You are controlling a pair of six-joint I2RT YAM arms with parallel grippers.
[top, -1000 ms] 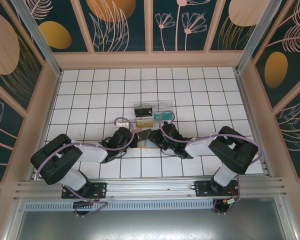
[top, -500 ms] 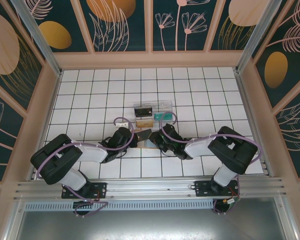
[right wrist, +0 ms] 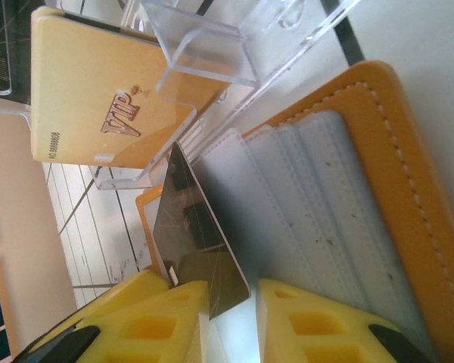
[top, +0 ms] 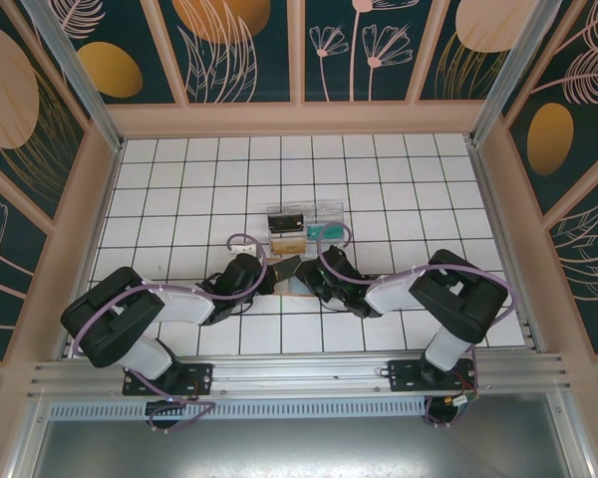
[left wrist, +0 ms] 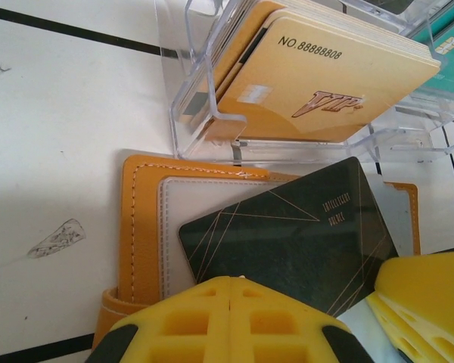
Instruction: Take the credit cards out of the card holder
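Note:
The tan-orange card holder (left wrist: 140, 227) lies open on the tiles, its pale pocket panels (right wrist: 303, 204) facing up. A black credit card (left wrist: 287, 234) rests tilted across it, out of the pockets. My right gripper (right wrist: 233, 302) is partly open around that card's near corner (right wrist: 189, 227); the card sits against one finger, with a sliver of gap beside the other. My left gripper (left wrist: 231, 291) is shut with nothing between its fingers, its tips over the holder's left half. In the top view the two grippers meet over the holder (top: 299, 290) at the table's middle.
A clear compartmented plastic tray (top: 304, 227) stands just beyond the holder, touching its far edge (left wrist: 189, 91). It holds a stack of gold VIP cards (left wrist: 325, 76), plus a teal and a dark card. Open white tiles lie all around.
The right arm has shifted slightly left toward the holder. The left arm and the black card have barely moved.

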